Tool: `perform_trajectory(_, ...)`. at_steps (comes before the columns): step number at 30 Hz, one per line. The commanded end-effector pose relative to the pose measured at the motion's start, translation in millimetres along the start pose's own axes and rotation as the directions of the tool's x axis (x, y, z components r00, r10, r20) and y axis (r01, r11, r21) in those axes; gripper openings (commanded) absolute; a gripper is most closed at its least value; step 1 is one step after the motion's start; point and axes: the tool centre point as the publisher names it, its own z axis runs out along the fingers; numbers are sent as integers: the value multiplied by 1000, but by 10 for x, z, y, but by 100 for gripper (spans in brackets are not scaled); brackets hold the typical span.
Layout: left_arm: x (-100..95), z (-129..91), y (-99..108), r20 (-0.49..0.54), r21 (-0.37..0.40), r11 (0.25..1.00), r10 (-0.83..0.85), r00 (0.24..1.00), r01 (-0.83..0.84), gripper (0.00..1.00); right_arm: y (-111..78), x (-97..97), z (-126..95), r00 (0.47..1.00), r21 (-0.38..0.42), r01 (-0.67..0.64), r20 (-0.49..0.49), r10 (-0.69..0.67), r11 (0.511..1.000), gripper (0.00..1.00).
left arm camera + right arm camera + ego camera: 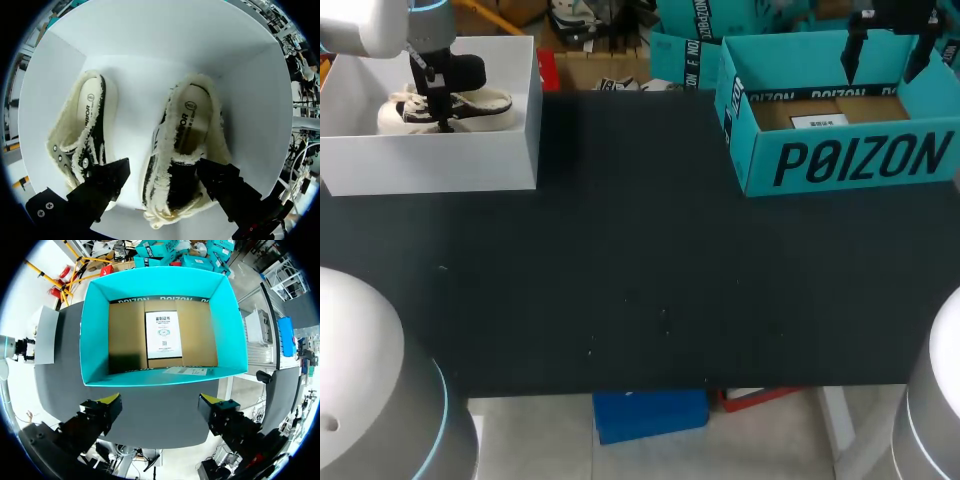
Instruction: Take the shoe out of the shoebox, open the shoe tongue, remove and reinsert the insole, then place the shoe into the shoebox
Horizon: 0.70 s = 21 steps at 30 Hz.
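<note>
Barely begun: shoe (185, 145) lies in white box (150, 35), left gripper (162, 170) wide astride it; right gripper (160, 405) wide above teal box (95, 340).

The worktop (620, 290) is matt black. On it the shoebox (430, 160) is plain white. Inside the shoebox, the shoe (182, 160) and its twin (82, 135) are cream fleece with black panels. Well apart from the shoebox, a teal box (850, 165) bears black lettering; its floor is brown under a white sheet (163, 334).
</note>
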Motion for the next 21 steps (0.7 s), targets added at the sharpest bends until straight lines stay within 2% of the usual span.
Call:
perform_trajectory(1, -76, 135, 0, -10, -8, 1000, 0, 1000, 0, 82, -1, 2, -3, 1000, 0, -1, 0, 1, 1000, 100)
perform_trajectory(9, -105, 329, 25, -25, -37, 999, -4, 1000, 3, 85, -1, 2, -3, 1000, 0, -1, 0, 1, 1000, 100)
perform_trajectory(14, -122, 401, 27, -32, -45, 999, -1, 999, 0, 80, -1, 2, -3, 1000, 0, -1, 0, 1, 1000, 100)
perform_trajectory(15, -127, 410, 25, -33, -46, 999, 0, 999, -2, 74, -1, 2, -3, 1000, 0, -1, 0, 1, 1000, 100)
perform_trajectory(17, -136, 425, 17, -32, -49, 999, 4, 999, -6, 45, -1, 2, -3, 1000, 0, -1, 0, 1, 1000, 100)
perform_trajectory(18, -141, 431, 15, -31, -52, 999, 5, 1000, -7, 19, -1, 2, -3, 1000, 0, -1, 0, 1, 1000, 100)
perform_trajectory(19, -144, 440, 11, -31, -54, 999, 6, 1000, -8, 0, -1, 2, -3, 1000, 0, -1, 0, 1, 1000, 100)
perform_trajectory(21, -141, 457, 5, -26, -63, 998, 15, 1000, -16, 0, -1, 2, -3, 1000, 0, -1, 0, 1, 1000, 100)
